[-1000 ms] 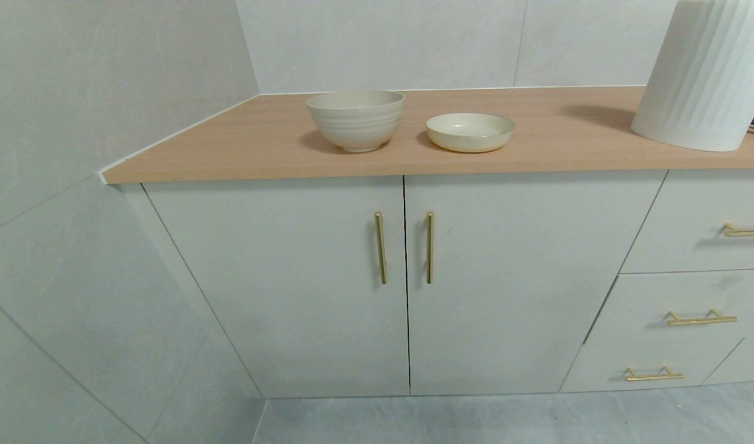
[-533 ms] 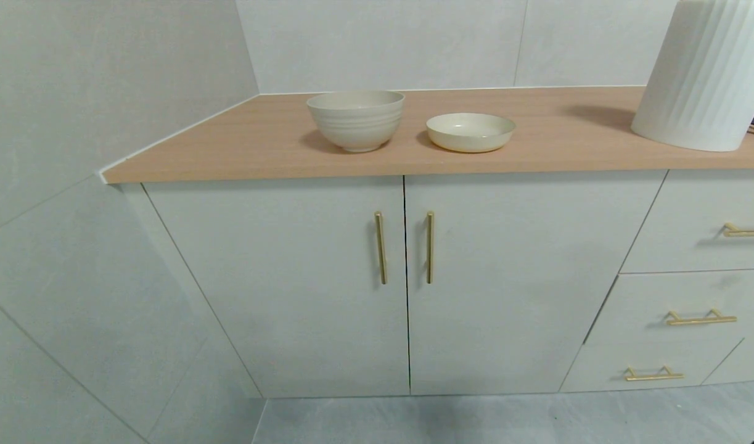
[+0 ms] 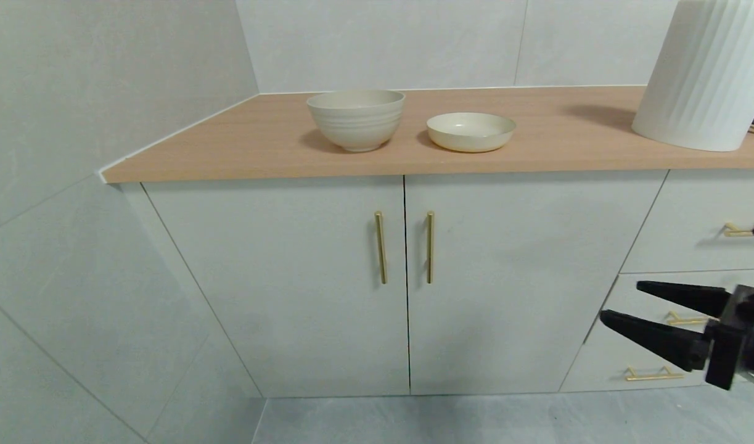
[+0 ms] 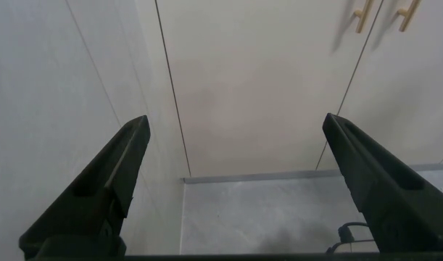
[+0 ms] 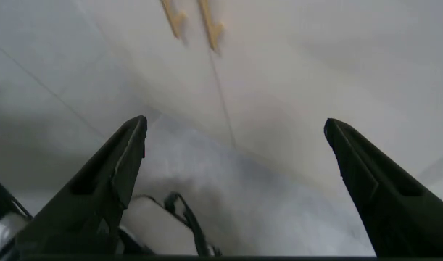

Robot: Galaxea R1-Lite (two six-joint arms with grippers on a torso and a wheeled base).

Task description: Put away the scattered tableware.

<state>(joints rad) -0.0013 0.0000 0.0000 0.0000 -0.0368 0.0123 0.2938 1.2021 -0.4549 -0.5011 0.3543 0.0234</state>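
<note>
Ribbed beige deep bowl (image 3: pixel 356 119) & shallow cream dish (image 3: pixel 471 131) sit near wooden worktop's (image 3: pixel 241 148) front edge. Left tool (image 4: pixel 235 119) & right tool (image 3: pixel 620 300) gape wide, empty. We'd prob. square right tool to white cupboard's brass bar handle (image 3: pixel 430 246) first.

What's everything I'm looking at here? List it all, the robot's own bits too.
deep bowl: one, greyish beige, on the countertop
shallow dish: one, cream, right of the bowl, not touching it
countertop: one, light wood, above the cabinet
ribbed container: one, white, at the countertop's right end
cabinet doors: two, white, shut
door handles: two, gold, upright beside the seam
drawer handles: three, gold, right of the doors
right gripper: one, black, open, before the drawers
left gripper: one, black, open, low by the cabinet
</note>
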